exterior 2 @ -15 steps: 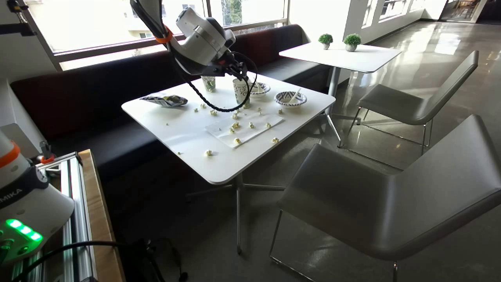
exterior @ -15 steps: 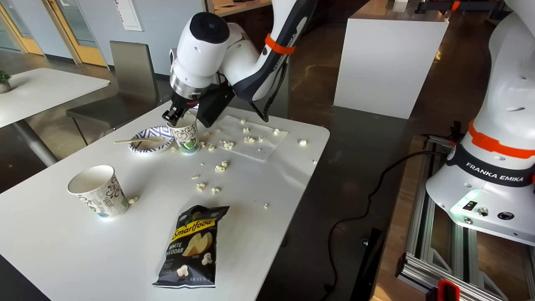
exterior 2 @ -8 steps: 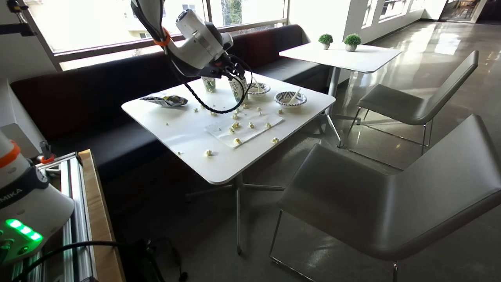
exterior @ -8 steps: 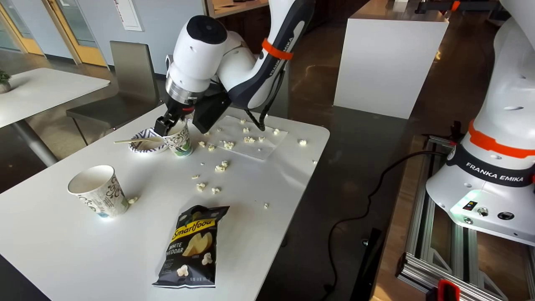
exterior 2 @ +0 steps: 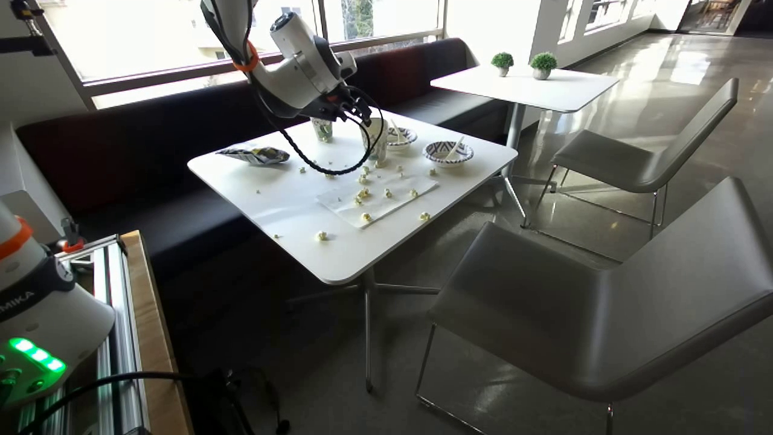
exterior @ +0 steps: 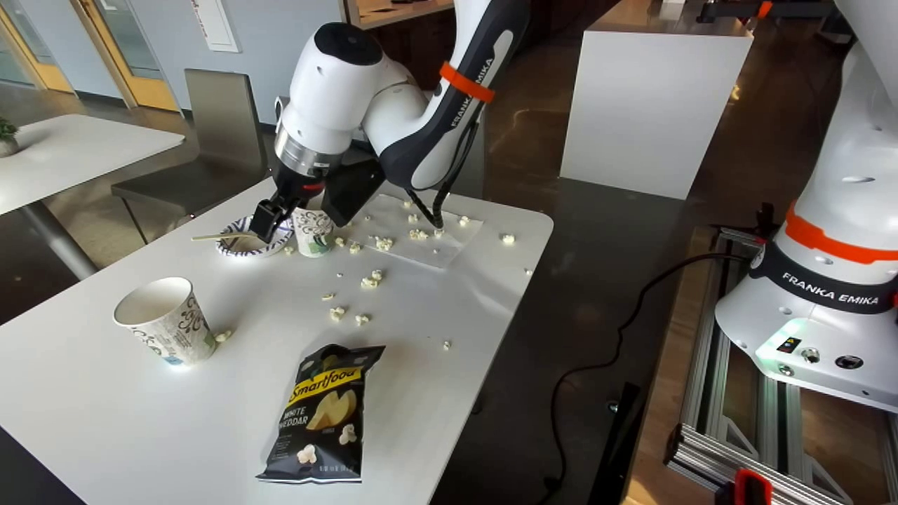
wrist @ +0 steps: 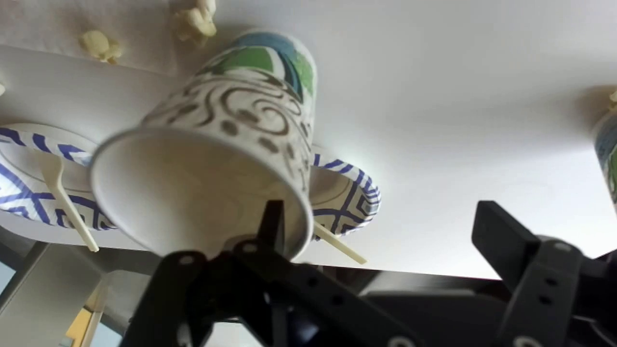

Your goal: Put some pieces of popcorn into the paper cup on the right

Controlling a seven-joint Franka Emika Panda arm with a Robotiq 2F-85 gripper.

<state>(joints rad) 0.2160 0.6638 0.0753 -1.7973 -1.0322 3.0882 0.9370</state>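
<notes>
The right-hand paper cup in both exterior views, whitish with dark scrolls and green print [exterior: 313,233] [exterior 2: 375,144], stands right beside my gripper [exterior: 266,219]. In the wrist view this cup [wrist: 262,108] fills the left half, its mouth facing the camera. My gripper [wrist: 379,212] is open wide there, with nothing between its fingers. One finger overlaps the cup's mouth; whether it is inside or above cannot be told. Pieces of popcorn [exterior: 418,234] lie scattered on the table, and a few [wrist: 99,46] show near the cup's base. No popcorn can be made out in the cup.
A similar cup [exterior: 172,333] [exterior 2: 323,130] stands apart, nearer the snack bag [exterior: 323,414]. A patterned bowl with a spoon [exterior: 242,245] sits close beside the gripper. Another bowl [exterior 2: 448,158] is near the table edge. A thin sheet [exterior: 449,254] lies under some popcorn.
My gripper has opened and moved slightly left and down in an exterior view. The cup beside it leaned over half a second ago and now stands nearly upright again.
</notes>
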